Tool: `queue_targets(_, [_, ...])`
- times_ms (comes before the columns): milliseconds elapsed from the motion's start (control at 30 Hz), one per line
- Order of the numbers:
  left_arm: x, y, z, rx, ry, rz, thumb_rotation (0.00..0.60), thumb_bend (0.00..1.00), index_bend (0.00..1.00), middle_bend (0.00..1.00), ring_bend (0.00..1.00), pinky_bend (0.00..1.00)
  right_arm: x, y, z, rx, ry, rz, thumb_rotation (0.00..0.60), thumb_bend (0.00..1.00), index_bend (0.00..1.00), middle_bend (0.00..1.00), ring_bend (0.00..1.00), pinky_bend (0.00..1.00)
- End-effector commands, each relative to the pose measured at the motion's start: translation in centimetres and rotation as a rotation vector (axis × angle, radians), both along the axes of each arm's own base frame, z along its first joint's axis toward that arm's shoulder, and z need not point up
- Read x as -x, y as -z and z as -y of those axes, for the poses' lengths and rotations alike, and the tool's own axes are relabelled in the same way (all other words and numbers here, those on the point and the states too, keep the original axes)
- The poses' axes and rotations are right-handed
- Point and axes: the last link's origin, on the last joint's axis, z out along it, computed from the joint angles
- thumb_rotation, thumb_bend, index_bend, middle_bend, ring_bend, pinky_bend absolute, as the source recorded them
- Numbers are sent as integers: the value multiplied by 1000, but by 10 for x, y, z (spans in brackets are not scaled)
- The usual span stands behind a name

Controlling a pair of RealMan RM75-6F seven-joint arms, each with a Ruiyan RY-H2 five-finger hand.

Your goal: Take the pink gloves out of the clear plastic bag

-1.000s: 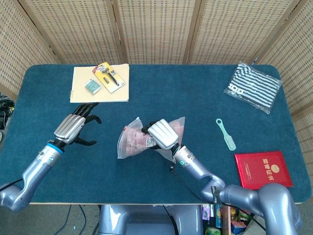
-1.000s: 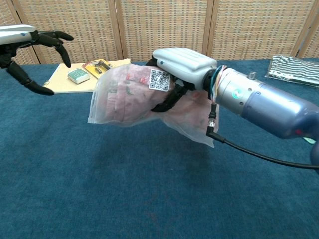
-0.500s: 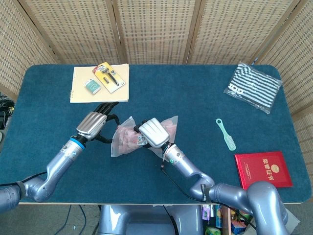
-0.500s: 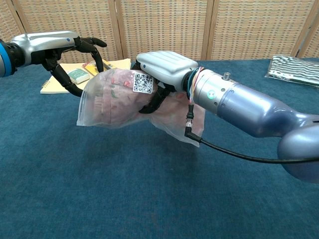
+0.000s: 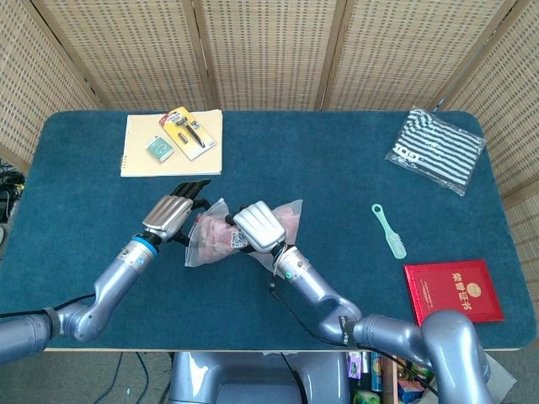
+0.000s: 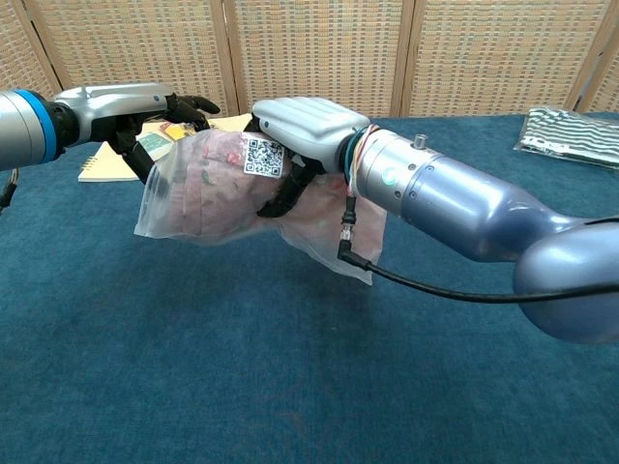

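A clear plastic bag (image 5: 212, 244) (image 6: 193, 188) with pink gloves (image 5: 221, 232) (image 6: 218, 174) inside hangs above the blue table, near its front middle. My right hand (image 5: 255, 227) (image 6: 302, 120) grips the bag from above around its middle, next to a QR label. My left hand (image 5: 171, 215) (image 6: 131, 101) is at the bag's left end, fingers spread and stretched out over the top edge, touching the plastic. I see no grip by it on the bag. The gloves stay wholly inside the plastic.
A notepad (image 5: 173, 145) (image 6: 102, 162) carrying a small green box and a yellow blister pack lies at the back left. A striped item in a bag (image 5: 436, 150) (image 6: 571, 135) is at the back right. A green brush (image 5: 389, 231) and a red booklet (image 5: 453, 291) lie right of the arms.
My left hand swung in from the left and now reaches the bag's left end. My right hand carried the bag a little leftward toward it.
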Motion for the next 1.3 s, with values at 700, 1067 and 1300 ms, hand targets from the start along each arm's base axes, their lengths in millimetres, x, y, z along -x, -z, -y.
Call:
queue_targets(700, [-12, 21, -5, -40, 32, -52, 600, 473, 695, 0, 0, 0, -15, 2, -4, 6, 40, 12, 600, 949, 661, 666, 573, 673])
queue_targets(1067, [-15, 26, -10, -65, 45, -38, 600, 476, 758, 0, 0, 0, -10, 1, -6, 19, 50, 16, 600, 949, 661, 663, 573, 672])
queue_targets(1300, [-13, 29, -11, -74, 57, -31, 600, 476, 791, 0, 0, 0, -8, 4, -7, 11, 60, 17, 600, 949, 661, 649, 573, 653])
